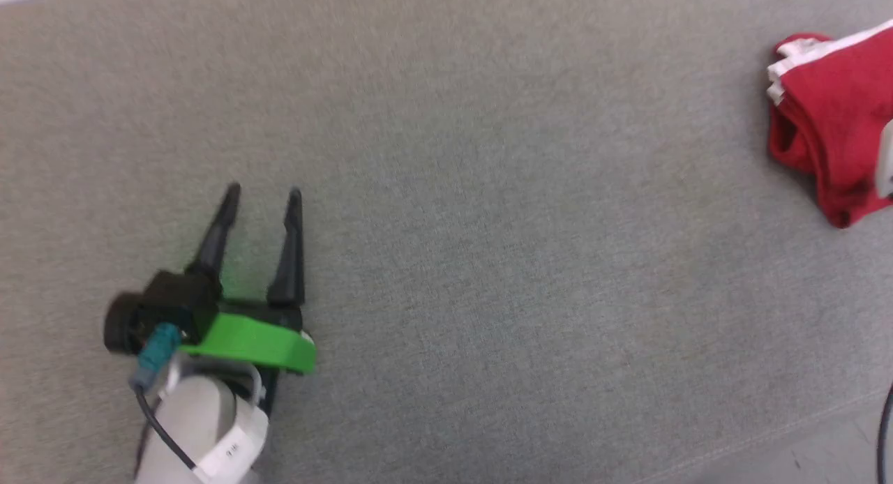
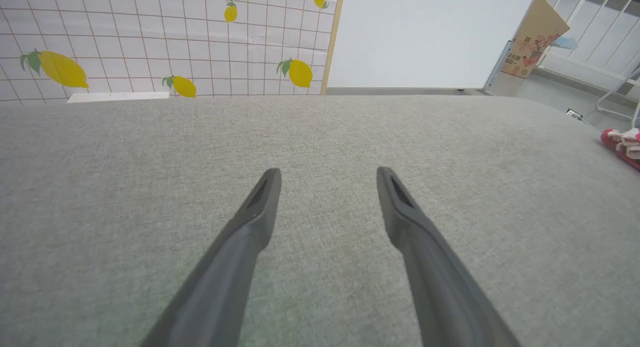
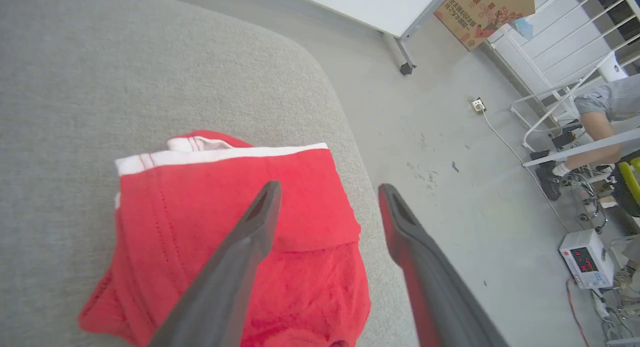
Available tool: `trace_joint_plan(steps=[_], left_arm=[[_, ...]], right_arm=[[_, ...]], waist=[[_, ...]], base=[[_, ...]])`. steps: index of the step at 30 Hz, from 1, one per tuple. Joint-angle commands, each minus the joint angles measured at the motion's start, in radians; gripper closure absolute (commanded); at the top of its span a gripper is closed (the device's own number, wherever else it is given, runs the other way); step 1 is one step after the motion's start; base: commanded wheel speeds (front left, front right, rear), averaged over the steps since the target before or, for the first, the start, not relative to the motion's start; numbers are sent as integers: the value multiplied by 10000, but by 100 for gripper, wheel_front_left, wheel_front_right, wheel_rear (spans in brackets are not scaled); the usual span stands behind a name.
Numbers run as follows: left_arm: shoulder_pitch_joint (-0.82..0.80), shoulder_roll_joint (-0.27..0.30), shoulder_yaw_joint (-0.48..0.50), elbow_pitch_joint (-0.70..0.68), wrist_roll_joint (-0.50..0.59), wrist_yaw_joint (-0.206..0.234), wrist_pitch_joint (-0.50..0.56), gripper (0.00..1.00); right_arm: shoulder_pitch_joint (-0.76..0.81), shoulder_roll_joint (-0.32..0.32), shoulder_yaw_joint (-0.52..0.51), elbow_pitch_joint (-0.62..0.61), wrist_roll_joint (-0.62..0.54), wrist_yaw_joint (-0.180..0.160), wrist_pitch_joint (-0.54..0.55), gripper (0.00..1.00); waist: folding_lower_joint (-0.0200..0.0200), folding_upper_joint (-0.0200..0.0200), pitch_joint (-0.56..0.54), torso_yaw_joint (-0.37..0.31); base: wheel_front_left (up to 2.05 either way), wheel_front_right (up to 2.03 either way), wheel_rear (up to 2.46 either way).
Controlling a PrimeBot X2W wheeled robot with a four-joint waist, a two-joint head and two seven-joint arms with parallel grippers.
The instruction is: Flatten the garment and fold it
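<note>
Gaping right claw [image 3: 328, 186] above garment [image 3: 190, 202]; empty

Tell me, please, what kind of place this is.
Probably an indoor robot test room, not a real home: a lemon-print tiled backdrop wall ends at a plain white panel, and a meter box with red digits sits on the bare floor.

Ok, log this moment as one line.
left gripper: open, over bare grey fabric surface | right gripper: open, above red shorts, not gripping | red shorts: loosely folded, near surface edge
</note>
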State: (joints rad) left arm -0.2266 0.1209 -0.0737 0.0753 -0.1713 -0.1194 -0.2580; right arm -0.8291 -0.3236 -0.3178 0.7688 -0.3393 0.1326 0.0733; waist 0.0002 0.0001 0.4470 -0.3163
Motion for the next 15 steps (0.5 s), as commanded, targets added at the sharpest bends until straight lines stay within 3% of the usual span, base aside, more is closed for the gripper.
trace_joint_plan(steps=[1,5,11,15], left_arm=[[548,-233,101,279,-202,43,-35,0],[1281,-516,205,696,-401,47,-36,0],[1728,-647,217,926,-496,109,-37,0],[1854,-684,176,969,-567,180,-37,0]], right_arm=[[586,333,203,-231,831,-19,-1023,0],[1912,844,1350,-1164,2583,-19,-2450,0],[3903,1145,2421,-3051,4392,-19,-3012,0],[5284,1349,2646,-4239,4925,-19,-3151,0]], waist=[[-2,-1,-1991,598],[-2,-1,-3329,1106],[-2,-1,-4162,1767],[-2,-1,-4445,2258]], base=[[0,0,0],[0,0,0],[0,0,0],[0,0,0]])
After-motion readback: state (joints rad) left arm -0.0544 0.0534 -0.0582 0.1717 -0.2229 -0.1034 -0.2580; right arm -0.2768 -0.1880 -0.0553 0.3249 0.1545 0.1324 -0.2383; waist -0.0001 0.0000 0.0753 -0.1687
